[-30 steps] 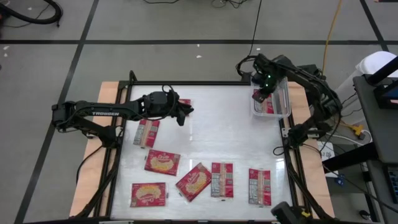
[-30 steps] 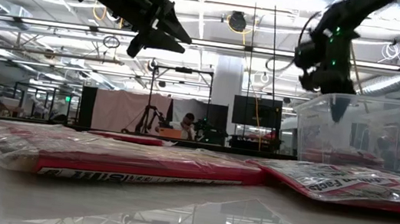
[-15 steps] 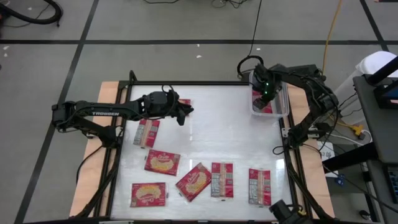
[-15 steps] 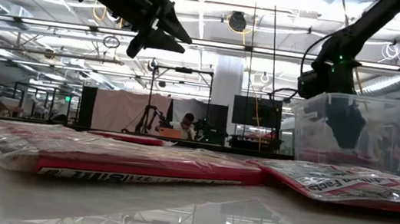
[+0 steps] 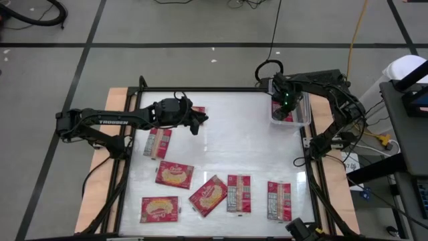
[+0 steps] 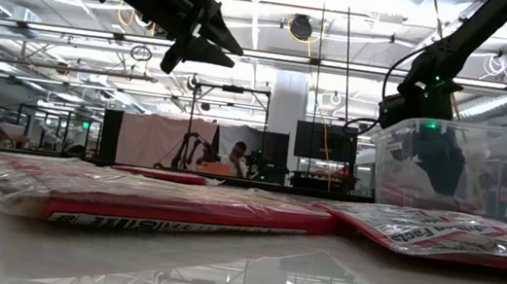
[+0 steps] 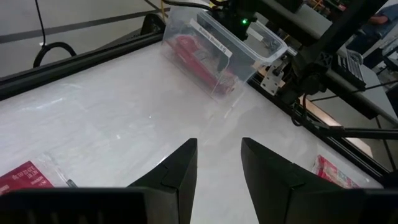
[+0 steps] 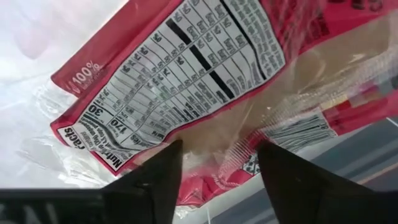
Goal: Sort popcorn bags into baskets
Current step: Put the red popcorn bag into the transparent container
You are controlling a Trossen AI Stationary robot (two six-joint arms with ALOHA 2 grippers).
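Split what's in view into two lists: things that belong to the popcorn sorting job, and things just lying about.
Job:
- popcorn bags loose on the table, e.g.
- popcorn bags already in the basket
- clear basket
- right gripper, open, down in the basket
- left gripper, open, waiting above the table

Lying about:
- cables on the floor
- person in the room behind

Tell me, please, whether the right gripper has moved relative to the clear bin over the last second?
Yes. In the high view the right gripper has dropped into the clear bin, above the packet there.
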